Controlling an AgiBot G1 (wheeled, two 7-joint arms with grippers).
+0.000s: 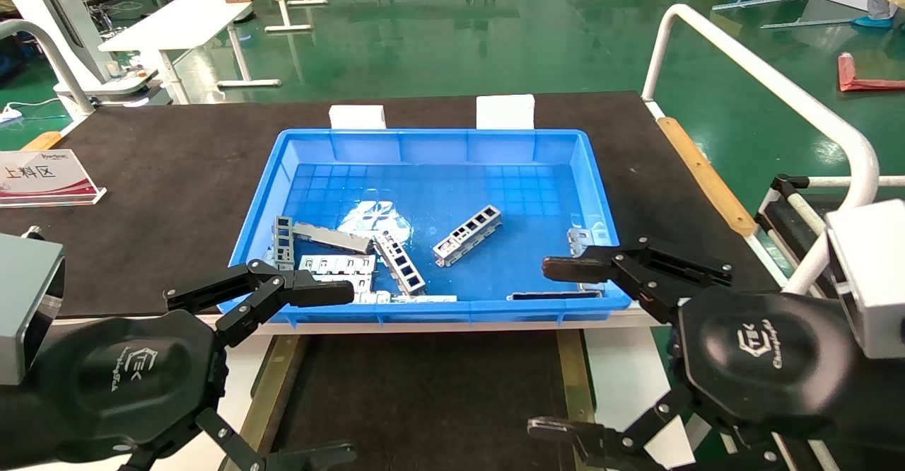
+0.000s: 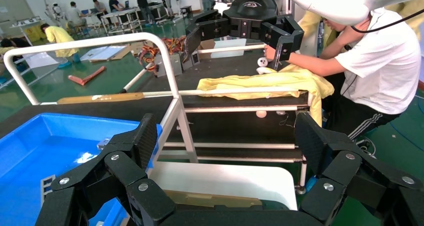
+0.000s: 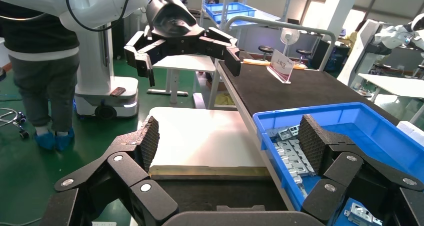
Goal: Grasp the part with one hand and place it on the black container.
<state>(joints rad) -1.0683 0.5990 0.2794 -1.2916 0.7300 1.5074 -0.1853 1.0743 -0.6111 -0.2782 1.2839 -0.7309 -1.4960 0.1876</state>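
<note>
Silver-grey ladder-like parts lie in the blue bin (image 1: 438, 174). One part (image 1: 466, 234) lies slanted alone near the middle. Another (image 1: 401, 262) lies among flat grey slotted plates (image 1: 338, 264) at the bin's near left. The black container (image 1: 424, 400) is the matte tray with brass rails (image 1: 272, 379) just in front of the bin; it also shows in the right wrist view (image 3: 210, 193). My left gripper (image 1: 339, 372) is open and empty over the tray's left side. My right gripper (image 1: 551, 347) is open and empty over its right side, one finger over the bin's near right corner.
Two white foam blocks (image 1: 357, 116) stand behind the bin. A sign stand (image 1: 42, 177) is at the far left. A white tube rail (image 1: 778, 82) and wooden strip (image 1: 703, 174) border the right edge. White panels (image 1: 629, 379) flank the tray.
</note>
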